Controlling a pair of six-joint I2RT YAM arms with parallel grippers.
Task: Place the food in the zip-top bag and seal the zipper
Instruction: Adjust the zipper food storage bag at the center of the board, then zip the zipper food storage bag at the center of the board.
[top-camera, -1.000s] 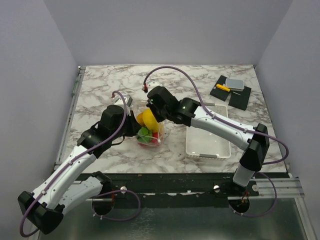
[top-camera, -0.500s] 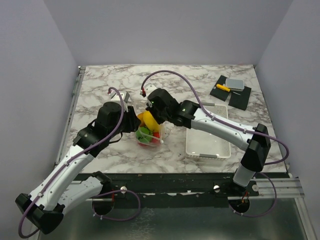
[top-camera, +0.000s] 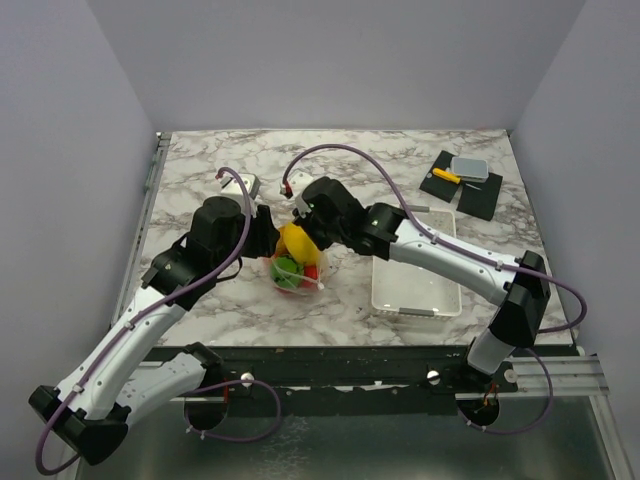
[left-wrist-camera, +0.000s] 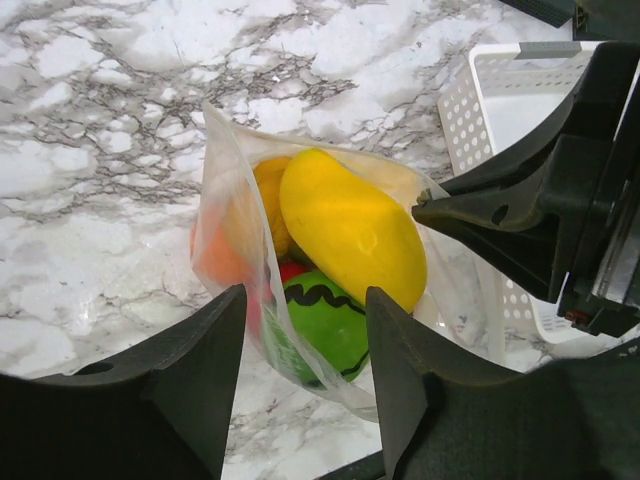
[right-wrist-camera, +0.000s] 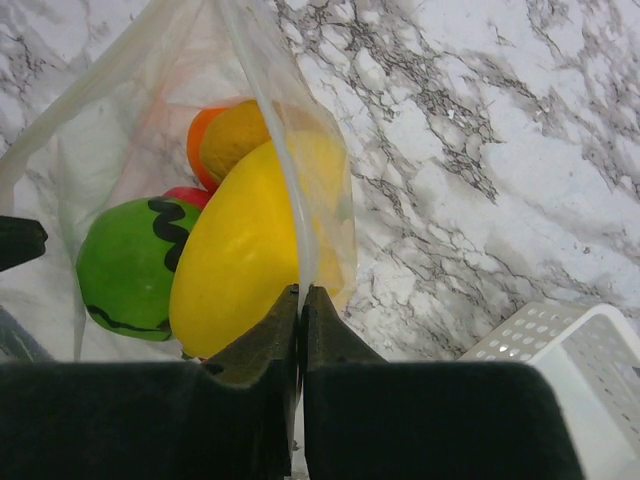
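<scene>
The clear zip-top bag (top-camera: 298, 268) stands on the marble table, held up by its edge. Inside are the food pieces: a yellow fruit (left-wrist-camera: 350, 230), a green one with a black wavy line (left-wrist-camera: 325, 320), an orange one (left-wrist-camera: 268, 185) and a red one (left-wrist-camera: 290, 270). My right gripper (right-wrist-camera: 302, 292) is shut on the bag's pale zipper strip (right-wrist-camera: 268, 120) at the mouth, over the yellow fruit (right-wrist-camera: 235, 270). My left gripper (left-wrist-camera: 305, 300) is open just above the bag (left-wrist-camera: 222, 190), with one finger on each side of the bag's near part in view.
A white slotted basket (top-camera: 415, 272) stands right of the bag and shows in the left wrist view (left-wrist-camera: 490, 90) and the right wrist view (right-wrist-camera: 575, 345). Black mats (top-camera: 462, 185) with a grey block and a yellow piece lie at the back right.
My left wrist has drawn back a little toward the far left. The bag has shifted slightly left and stands more upright. My right gripper has kept its hold.
</scene>
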